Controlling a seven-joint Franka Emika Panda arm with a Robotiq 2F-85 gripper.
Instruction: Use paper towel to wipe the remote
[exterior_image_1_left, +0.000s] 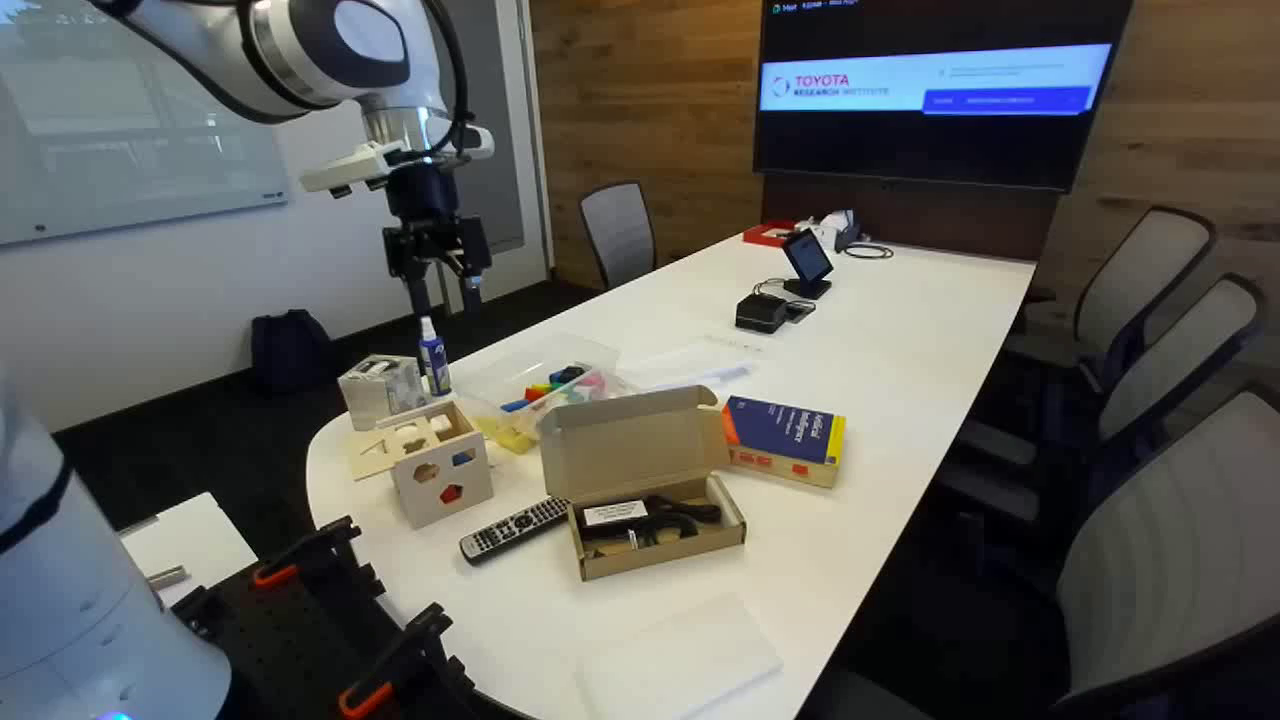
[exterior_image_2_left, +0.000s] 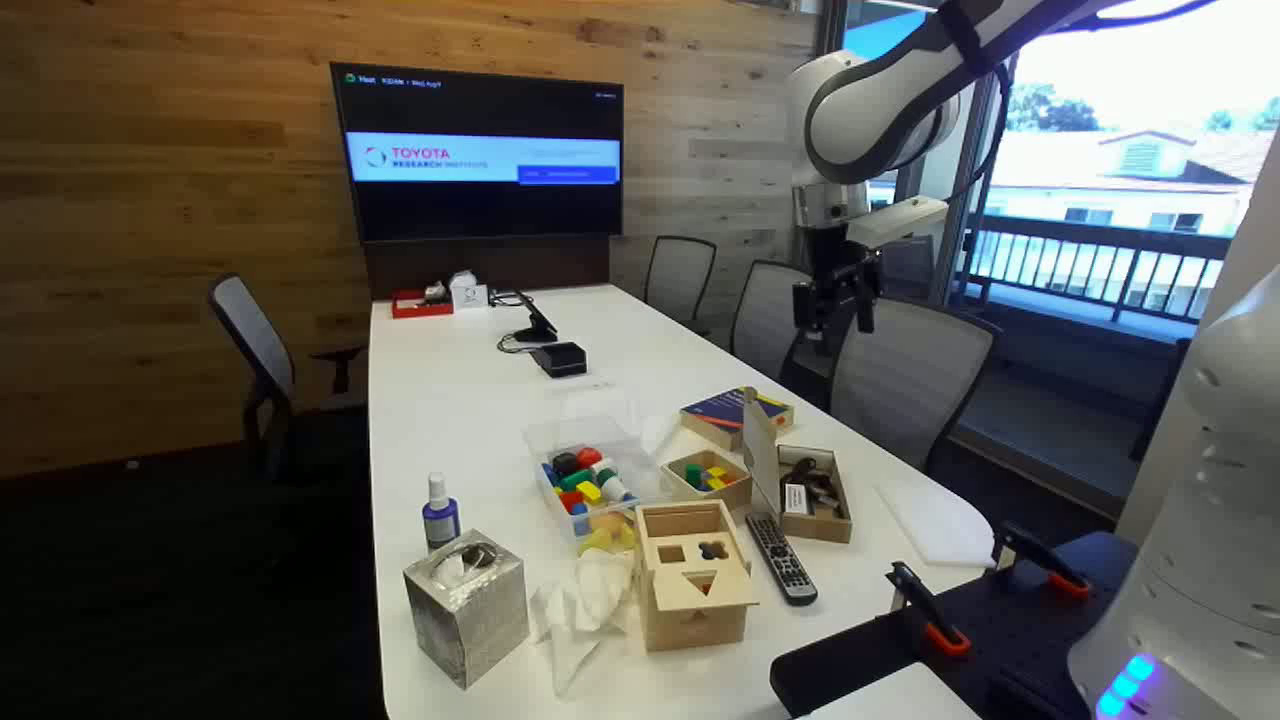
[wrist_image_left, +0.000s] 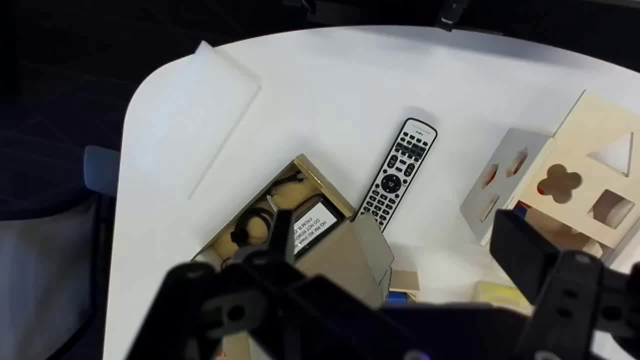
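Observation:
The remote (exterior_image_1_left: 515, 530), black-edged with a pale button face, lies flat on the white table beside the open cardboard box. It also shows in an exterior view (exterior_image_2_left: 780, 560) and the wrist view (wrist_image_left: 395, 175), where the box's flap covers its lower end. The paper towel (exterior_image_2_left: 580, 610), white and crumpled, lies between the silver tissue box and the wooden shape box; I cannot make it out in the wrist view. My gripper (exterior_image_1_left: 448, 300) is raised above the table, fingers pointing down. In the wrist view its fingers (wrist_image_left: 395, 237) stand wide apart with nothing between them.
The cardboard box (exterior_image_1_left: 635, 440) stands with its lid up, holding cables. The wooden shape box (exterior_image_2_left: 695, 620), tissue box (exterior_image_2_left: 465, 610), spray bottle (exterior_image_2_left: 440, 520) and clear bin of blocks (exterior_image_2_left: 545, 440) stand close together. A book (exterior_image_1_left: 785, 440) and flat white sheet (exterior_image_1_left: 680, 660) also lie here.

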